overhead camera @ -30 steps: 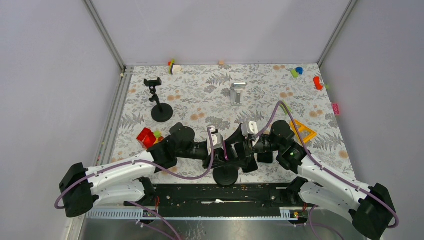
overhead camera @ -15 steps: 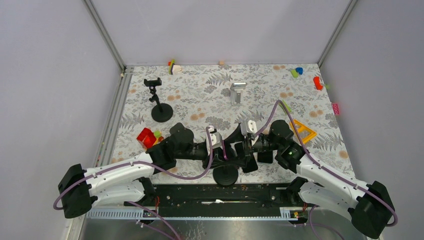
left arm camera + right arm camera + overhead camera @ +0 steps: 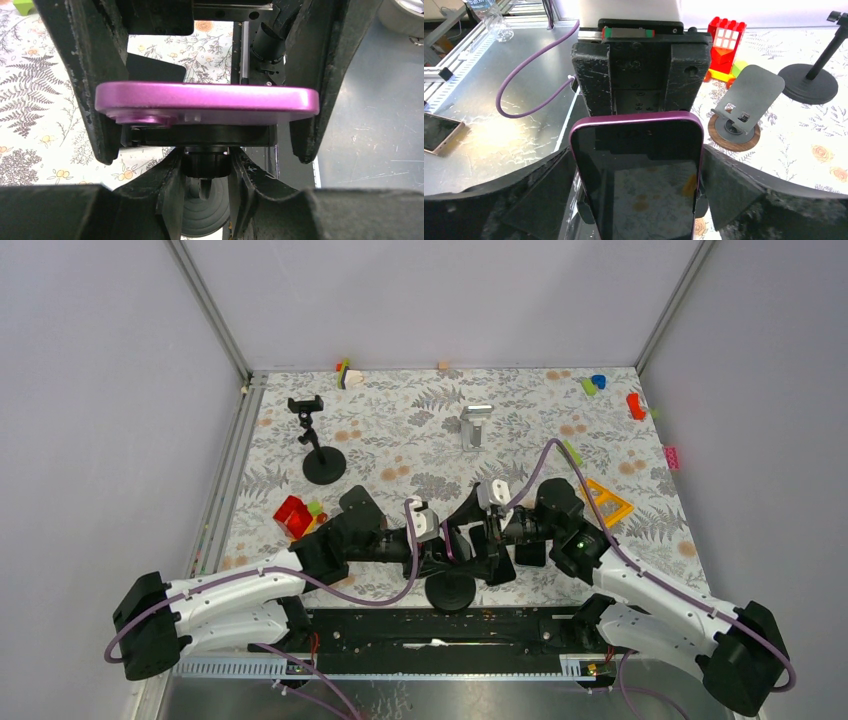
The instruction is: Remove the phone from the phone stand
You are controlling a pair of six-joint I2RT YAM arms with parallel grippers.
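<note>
Top external: left gripper point(image 3: 204, 172), pinching phone stand point(image 3: 451, 593), and right gripper point(image 3: 636, 150), straddling phone point(image 3: 207, 102) (contact unclear), nudged leftward.

The left arm point(image 3: 235, 590) and right arm point(image 3: 655, 602) wear white shells between black joints, each trailed by a purple cable point(image 3: 380, 593). A small green light point(image 3: 582, 541) shows on the right arm. The left hand point(image 3: 206, 170) and right hand point(image 3: 636, 152) are black, their fingers point(image 3: 734, 195) scuffed with pale scratches and pits.
</note>
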